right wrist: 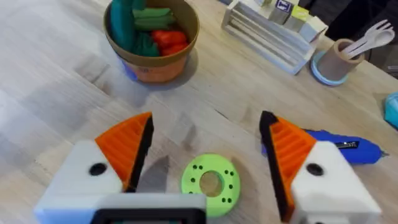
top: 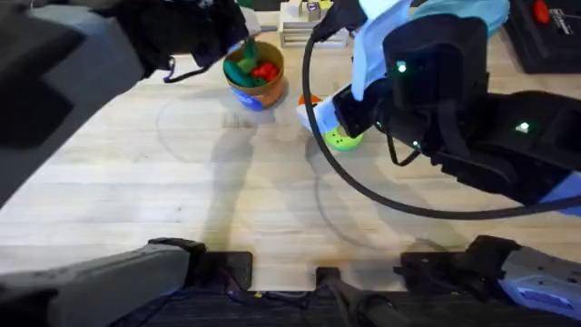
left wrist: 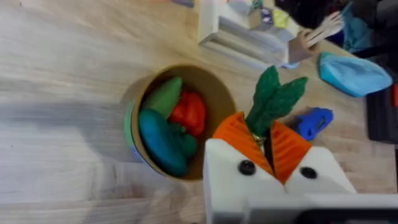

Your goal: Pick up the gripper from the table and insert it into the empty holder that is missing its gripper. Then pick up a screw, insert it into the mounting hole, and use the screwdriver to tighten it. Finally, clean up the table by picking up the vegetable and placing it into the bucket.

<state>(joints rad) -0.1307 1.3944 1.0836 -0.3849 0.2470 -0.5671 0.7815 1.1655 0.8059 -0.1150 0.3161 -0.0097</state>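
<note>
My left gripper (left wrist: 264, 140) is shut on the vegetable (left wrist: 273, 99), a thin green leafy toy that sticks up from between the orange pads. It hangs by the rim of the bucket (left wrist: 186, 68), a tan tub (top: 259, 91) holding green, teal and red toys. From overhead the left gripper (top: 238, 38) is at the bucket's back left edge. My right gripper (right wrist: 208, 140) is open, low over the table, with a round green disc (right wrist: 210, 180) between its fingers and untouched. The gripper block and screw are out of view.
A white rack (right wrist: 267, 31) and a cup of white forks (right wrist: 339, 59) stand at the back. The blue screwdriver (right wrist: 348, 149) lies beside the right gripper. The green disc (top: 345, 138) sits right of the bucket. Bare wood spreads across the front.
</note>
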